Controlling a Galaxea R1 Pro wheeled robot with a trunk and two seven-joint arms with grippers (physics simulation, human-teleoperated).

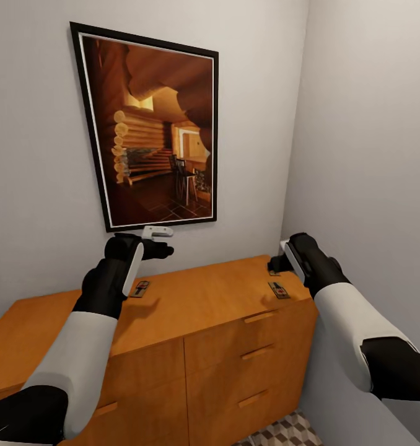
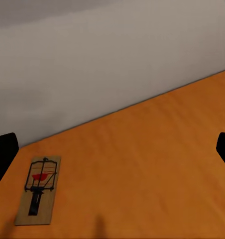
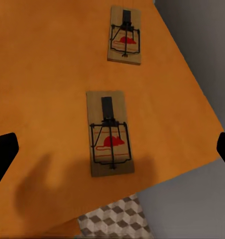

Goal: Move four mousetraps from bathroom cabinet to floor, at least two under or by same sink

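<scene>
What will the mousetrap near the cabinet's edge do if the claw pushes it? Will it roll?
Probably not. The mousetrap is a flat little board lying on the smooth cabinet top, so it would likely slide rather than roll or tip. It looks thin and stiff, probably light. It lies close to the edge, so a push that way might drop it.

The right arm (image 1: pixel 321 272) partly hides one mousetrap (image 1: pixel 274 271) on the cabinet (image 1: pixel 216 297).

A domestic interior is indicated, rendered in simulation. A corner of plain grey walls (image 1: pixel 358 124) is seen, on which a black-framed picture (image 1: pixel 151 130) of a log-cabin room is hung. A wooden cabinet (image 1: pixel 235 347) with drawers is set against the wall. Cube-patterned floor tiles (image 1: pixel 284 433) are laid below, consistent with a bathroom.
</scene>
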